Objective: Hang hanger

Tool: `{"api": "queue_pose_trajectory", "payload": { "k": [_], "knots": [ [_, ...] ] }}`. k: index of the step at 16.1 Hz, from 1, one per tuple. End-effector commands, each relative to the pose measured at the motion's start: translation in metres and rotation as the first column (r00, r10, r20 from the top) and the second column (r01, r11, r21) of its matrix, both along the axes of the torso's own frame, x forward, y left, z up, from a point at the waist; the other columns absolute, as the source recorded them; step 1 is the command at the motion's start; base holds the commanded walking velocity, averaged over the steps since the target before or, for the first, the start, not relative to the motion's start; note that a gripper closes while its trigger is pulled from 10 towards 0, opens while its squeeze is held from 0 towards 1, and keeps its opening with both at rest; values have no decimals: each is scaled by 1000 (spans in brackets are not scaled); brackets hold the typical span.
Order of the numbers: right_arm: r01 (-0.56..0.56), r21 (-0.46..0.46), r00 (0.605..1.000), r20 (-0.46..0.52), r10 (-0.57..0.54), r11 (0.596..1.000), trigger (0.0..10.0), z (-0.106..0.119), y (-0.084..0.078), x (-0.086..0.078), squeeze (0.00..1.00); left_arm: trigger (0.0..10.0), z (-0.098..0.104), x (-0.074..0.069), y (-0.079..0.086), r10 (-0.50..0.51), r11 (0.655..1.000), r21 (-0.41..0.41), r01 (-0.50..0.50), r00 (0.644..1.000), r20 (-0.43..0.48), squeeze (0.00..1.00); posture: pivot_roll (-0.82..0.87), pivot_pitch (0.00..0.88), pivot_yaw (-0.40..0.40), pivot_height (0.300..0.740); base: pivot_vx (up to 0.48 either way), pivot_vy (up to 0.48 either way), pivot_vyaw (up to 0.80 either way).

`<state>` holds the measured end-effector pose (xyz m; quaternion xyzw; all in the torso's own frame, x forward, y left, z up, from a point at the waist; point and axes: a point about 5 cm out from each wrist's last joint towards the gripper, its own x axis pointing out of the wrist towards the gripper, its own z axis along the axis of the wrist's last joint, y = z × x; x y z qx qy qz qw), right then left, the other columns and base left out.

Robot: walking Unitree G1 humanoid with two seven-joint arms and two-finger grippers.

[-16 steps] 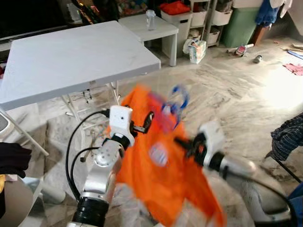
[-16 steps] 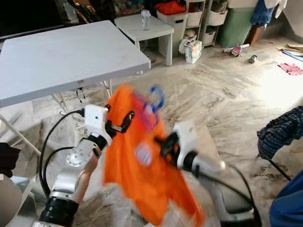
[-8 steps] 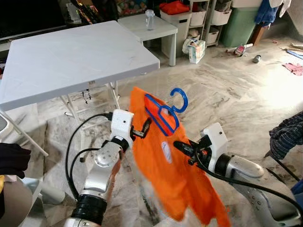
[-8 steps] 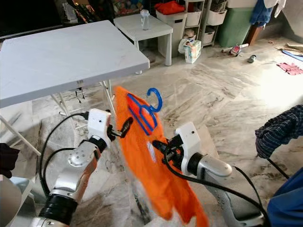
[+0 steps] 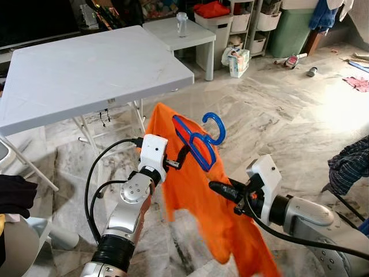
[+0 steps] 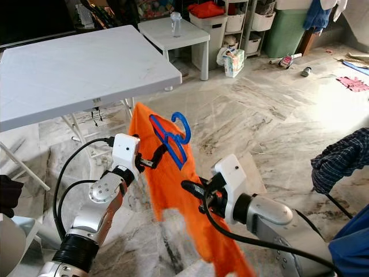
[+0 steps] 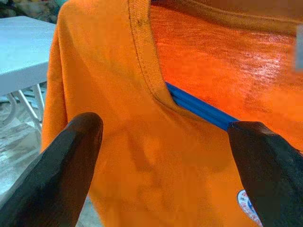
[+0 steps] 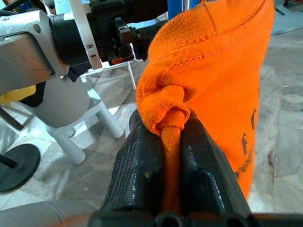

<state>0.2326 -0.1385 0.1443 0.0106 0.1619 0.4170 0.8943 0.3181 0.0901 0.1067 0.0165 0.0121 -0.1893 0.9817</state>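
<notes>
A blue plastic hanger [image 5: 195, 144] sits inside the neck of an orange T-shirt [image 5: 199, 199], held up in the air over the floor. My left gripper [image 5: 180, 159] is at the shirt's collar. In the left wrist view its fingers [image 7: 71, 165] stand wide apart, open, with the shirt and the hanger's blue bar [image 7: 201, 108] between them; the bar runs up to one finger. My right gripper [image 8: 170, 142] is shut on a bunched fold of the shirt, lower down on its right side [image 5: 222, 189].
A white folding table [image 5: 86, 69] stands ahead on the left, with a smaller white table [image 5: 199, 36] carrying a bottle [image 5: 183, 23] behind it. Shelves and a green bin [image 5: 294, 29] line the back. A dark plaid garment [image 5: 349, 167] is at the right. Marble floor lies ahead.
The shirt has stopped swinging and hangs sharper in view. My right gripper has moved a little with its fold. The hanger has shifted slightly left, toward my left gripper.
</notes>
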Motion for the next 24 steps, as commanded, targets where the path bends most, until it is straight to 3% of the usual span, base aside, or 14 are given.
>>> {"api": "queue_pose_trajectory", "payload": {
  "k": [1,7,13,21,24],
  "knots": [
    [-37,-2,999,-10,37,999,10000,-4,5,-3,0,10000,10,6,6,38,999,-2,-38,998,39,0,-150,17,17,740,0,0,0],
    [175,-24,984,23,-175,984,10000,-14,-9,21,0,10000,2,-1,9,34,999,18,-34,999,2,0,-143,22,21,740,0,0,0],
    [-47,40,999,5,47,998,10000,-3,7,0,0,10000,-4,1,7,32,999,26,-32,999,-17,0,-147,22,17,740,0,0,0],
    [-88,34,994,-56,90,996,10000,-13,8,-12,0,10000,-1,6,10,54,998,24,-54,999,-3,0,-152,24,20,740,0,0,0],
    [-52,10,996,-74,52,999,10000,-19,0,-10,0,10000,-1,6,14,67,997,34,-66,998,-3,0,-146,25,18,740,0,0,0]
  ]
}}
